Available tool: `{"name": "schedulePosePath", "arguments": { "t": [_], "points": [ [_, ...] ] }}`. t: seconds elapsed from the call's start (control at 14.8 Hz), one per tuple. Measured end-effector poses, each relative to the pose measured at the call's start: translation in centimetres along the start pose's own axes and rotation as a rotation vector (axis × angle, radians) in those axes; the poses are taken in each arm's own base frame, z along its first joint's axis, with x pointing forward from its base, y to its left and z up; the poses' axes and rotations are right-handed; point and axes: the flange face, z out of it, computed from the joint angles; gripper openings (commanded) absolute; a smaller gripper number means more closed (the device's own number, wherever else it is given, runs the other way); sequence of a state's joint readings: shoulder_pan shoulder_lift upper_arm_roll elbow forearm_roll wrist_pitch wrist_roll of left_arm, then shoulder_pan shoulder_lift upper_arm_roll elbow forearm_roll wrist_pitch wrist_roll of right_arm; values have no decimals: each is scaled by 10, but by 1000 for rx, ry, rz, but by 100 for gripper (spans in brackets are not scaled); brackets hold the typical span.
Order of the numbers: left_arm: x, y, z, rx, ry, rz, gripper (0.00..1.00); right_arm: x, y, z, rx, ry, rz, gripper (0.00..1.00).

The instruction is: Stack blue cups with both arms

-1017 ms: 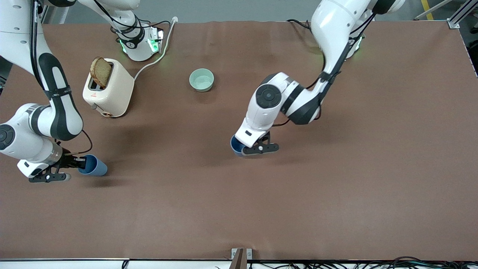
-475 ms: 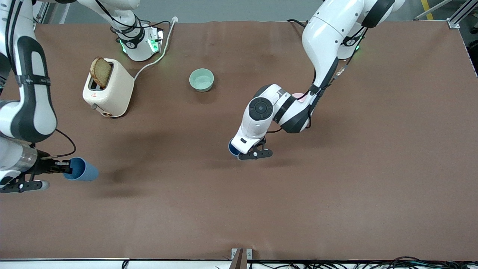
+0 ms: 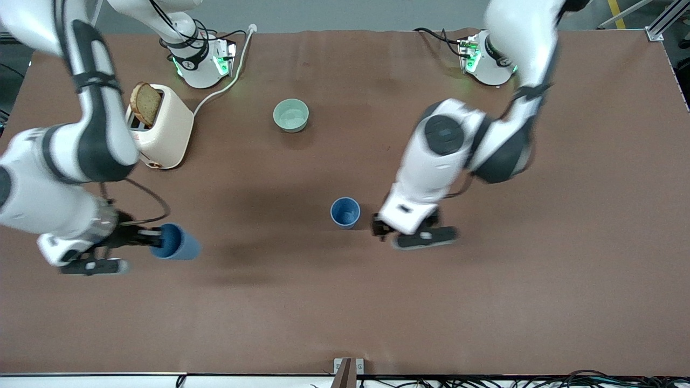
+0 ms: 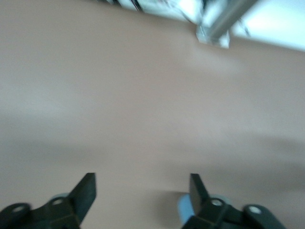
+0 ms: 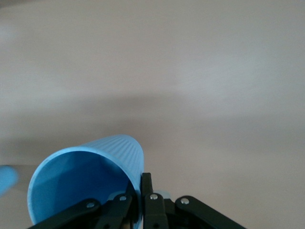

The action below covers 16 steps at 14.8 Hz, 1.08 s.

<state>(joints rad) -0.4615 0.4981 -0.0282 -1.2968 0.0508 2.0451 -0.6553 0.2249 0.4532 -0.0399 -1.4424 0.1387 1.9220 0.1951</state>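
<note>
Light, stiff, slick blue cups, best pinched at the rim: one upright cup point(image 3: 345, 212) mid-tabletop point(image 3: 485, 302) beside the spread, empty left tool point(image 3: 414, 235); the carried cup point(image 3: 175, 242) clamped by its rim wall in the right tool point(image 3: 141, 237).

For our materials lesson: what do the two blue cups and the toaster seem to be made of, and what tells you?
Held blue cup, pinched at its rim by the right gripper: probably thin plastic, matte, with fine ribbing on its wall.
Standing blue cup: same even blue, likely the same plastic.
Toaster: smooth cream shell, plastic or painted metal; cannot tell which.
</note>
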Motion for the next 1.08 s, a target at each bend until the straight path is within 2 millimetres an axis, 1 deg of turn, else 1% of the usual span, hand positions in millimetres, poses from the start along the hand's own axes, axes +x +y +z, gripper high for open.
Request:
{"name": "schedulePosePath", "arguments": {
  "t": [0.07,0.14,0.2,0.27,0.34,0.41,0.47,0.54,0.61,0.75,0.81,0.95,1.08],
  "points": [
    [16,-34,-35,19,-1,14,100,-13,-43,3,1,-3,31,1],
    [27,-67,-65,37,-6,31,100,-27,-88,5,4,-2,62,1],
    [34,-96,-91,54,-15,56,100,-44,-129,4,9,2,91,1],
    [38,-122,-111,69,-29,89,100,-61,-165,4,14,3,113,1],
    [39,-145,-128,80,-49,119,100,-80,-198,6,17,1,125,1],
    [40,-168,-143,77,-76,145,100,-97,-225,10,18,-1,130,1],
    [40,-191,-156,59,-101,172,100,-112,-248,18,19,-4,133,1],
    [40,-212,-169,43,-121,193,100,-124,-267,27,18,-7,137,1],
    [38,-227,-180,36,-132,205,100,-132,-281,38,17,-8,138,1],
    [25,-246,-193,39,-147,211,100,-139,-298,63,20,-2,133,1],
    [15,-252,-197,41,-155,213,100,-139,-300,74,18,-3,132,1],
    [-8,-261,-204,46,-168,217,100,-135,-298,87,8,-6,138,1],
    [-29,-260,-209,53,-177,225,100,-134,-296,93,0,-10,141,1]
  ]
}}
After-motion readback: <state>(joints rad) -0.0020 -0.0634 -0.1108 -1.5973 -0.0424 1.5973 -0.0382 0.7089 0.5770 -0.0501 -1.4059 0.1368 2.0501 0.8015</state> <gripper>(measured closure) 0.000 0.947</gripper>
